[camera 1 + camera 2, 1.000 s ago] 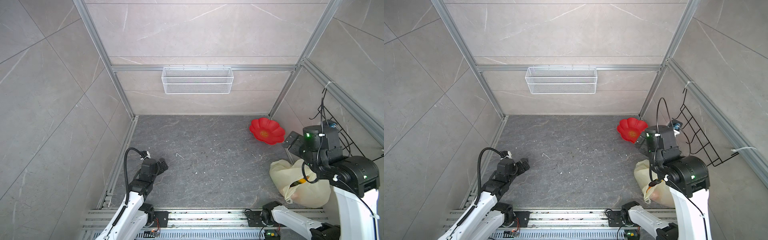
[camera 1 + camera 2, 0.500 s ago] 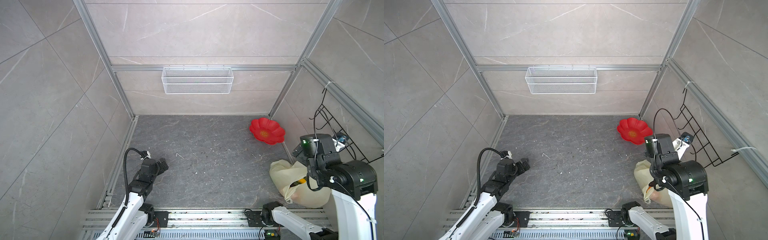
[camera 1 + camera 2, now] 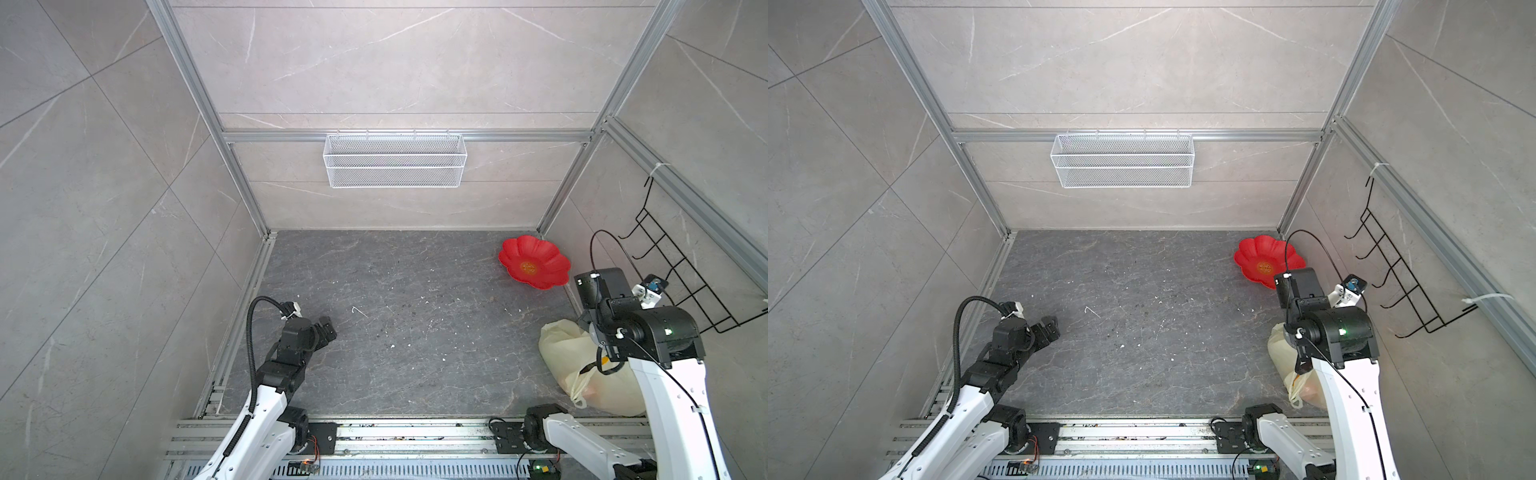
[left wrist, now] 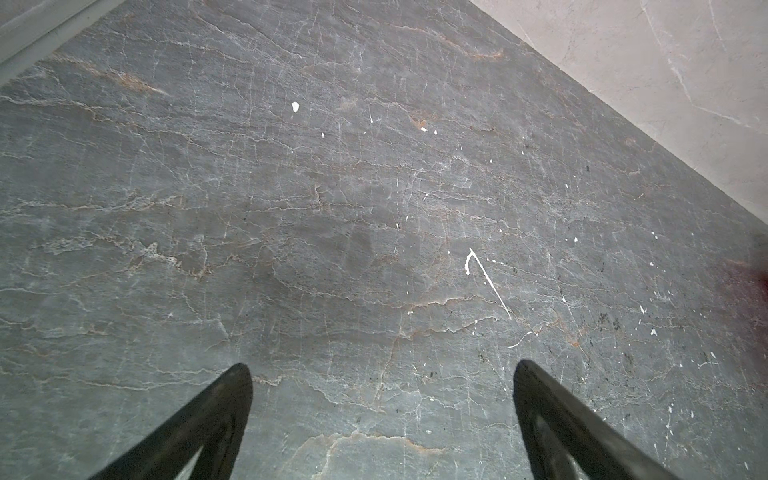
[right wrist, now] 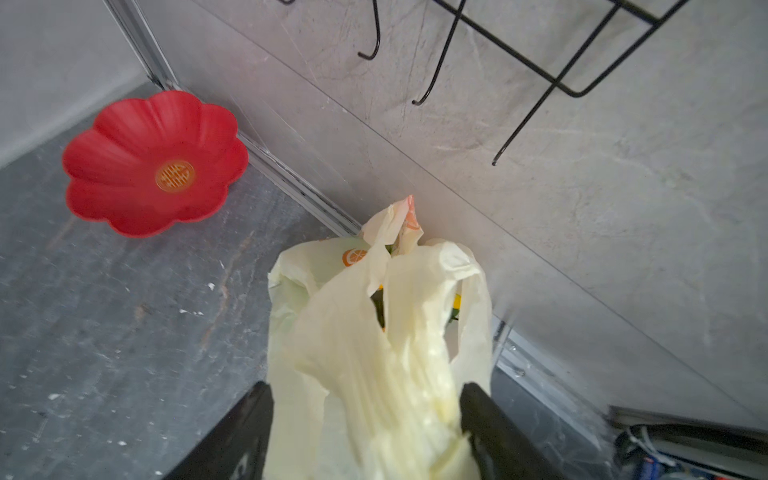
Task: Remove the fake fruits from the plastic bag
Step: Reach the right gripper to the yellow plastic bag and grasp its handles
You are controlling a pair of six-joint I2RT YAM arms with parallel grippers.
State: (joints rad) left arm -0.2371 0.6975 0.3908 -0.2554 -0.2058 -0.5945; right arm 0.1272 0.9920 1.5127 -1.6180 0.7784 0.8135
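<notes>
The plastic bag [image 3: 563,353] [image 3: 1280,347] lies pale yellow and crumpled by the right wall, partly under my right arm. In the right wrist view its bunched upper part and handles [image 5: 374,332] rise between the fingers of my right gripper [image 5: 365,399]. The jaws stand half closed, and both fingers [image 5: 478,411] touch the plastic; whether it is pinched does not show. Of the fake fruits only yellow [image 5: 457,300] and dark green [image 5: 378,309] bits show through the bag's mouth. My left gripper [image 3: 326,328] [image 3: 1048,326] [image 4: 382,374] is open and empty over bare floor at the left.
A red flower-shaped dish [image 3: 534,262] [image 3: 1258,257] [image 5: 153,162] sits at the far right of the floor, beyond the bag. A black wire rack [image 3: 685,282] [image 5: 540,62] hangs on the right wall above the bag. A white mesh basket [image 3: 395,166] hangs on the back wall.
My right wrist has moved a little away from the right wall, over the bag. The left arm has not moved.
</notes>
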